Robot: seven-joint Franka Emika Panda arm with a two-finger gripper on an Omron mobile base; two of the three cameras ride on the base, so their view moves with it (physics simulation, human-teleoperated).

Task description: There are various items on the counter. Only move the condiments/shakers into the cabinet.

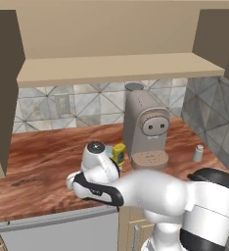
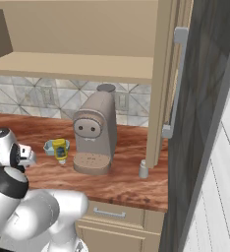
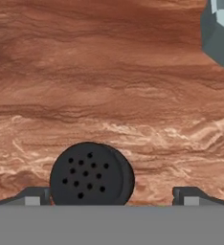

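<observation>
In the hand view I look straight down on the short black shaker (image 3: 90,174), its round top dotted with holes, standing on the reddish-brown counter (image 3: 109,86). My gripper (image 3: 111,197) is open above it, and the shaker lies between the fingertips, close to the left one. The yellow squeeze bottle (image 1: 119,153) (image 2: 61,149) stands just beyond my wrist, left of the coffee machine. A small grey-white shaker (image 1: 198,153) (image 2: 143,169) stands at the counter's right end. The cabinet's light shelf board (image 1: 116,68) (image 2: 72,66) runs overhead with its doors open.
The big beige coffee machine (image 1: 146,130) (image 2: 93,133) stands mid-counter under the shelf. A shallow light-blue dish (image 2: 50,146) (image 3: 219,28) sits beside the yellow bottle. A tall light-beige cabinet door with a long handle (image 2: 176,83) stands at the right. Grey-fronted unit (image 1: 57,230) lies below the counter edge.
</observation>
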